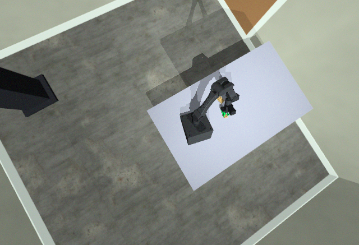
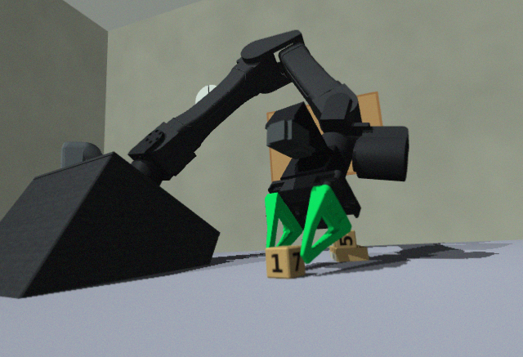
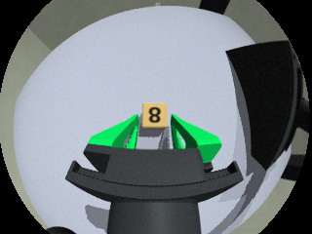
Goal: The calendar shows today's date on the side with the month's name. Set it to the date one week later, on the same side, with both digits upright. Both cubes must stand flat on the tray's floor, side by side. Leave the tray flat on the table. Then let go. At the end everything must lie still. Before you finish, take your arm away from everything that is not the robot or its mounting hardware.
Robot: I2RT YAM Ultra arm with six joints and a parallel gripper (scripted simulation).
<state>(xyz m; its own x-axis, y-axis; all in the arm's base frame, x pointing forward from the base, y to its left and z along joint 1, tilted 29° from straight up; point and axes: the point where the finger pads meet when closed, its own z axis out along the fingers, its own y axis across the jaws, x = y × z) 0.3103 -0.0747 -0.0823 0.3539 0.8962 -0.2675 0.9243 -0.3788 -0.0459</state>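
A wooden cube (image 2: 283, 263) (image 3: 155, 116) stands on the white table (image 2: 380, 302), outside the tray. It shows 1 and 7 on its sides in the exterior view and 8 on top in the wrist view. My gripper (image 2: 289, 252) (image 3: 154, 118) (image 1: 224, 114) with green fingers is lowered over this cube. The fingers are open and stand on either side of its top. A second cube (image 2: 346, 239) showing 5 sits in the low wooden tray (image 2: 352, 254) just behind; the tray and cube (image 1: 220, 99) show under the arm in the top view.
The arm's black base block (image 2: 92, 222) (image 1: 197, 130) stands on the table to the left of the cubes. An orange panel (image 2: 371, 108) hangs on the back wall.
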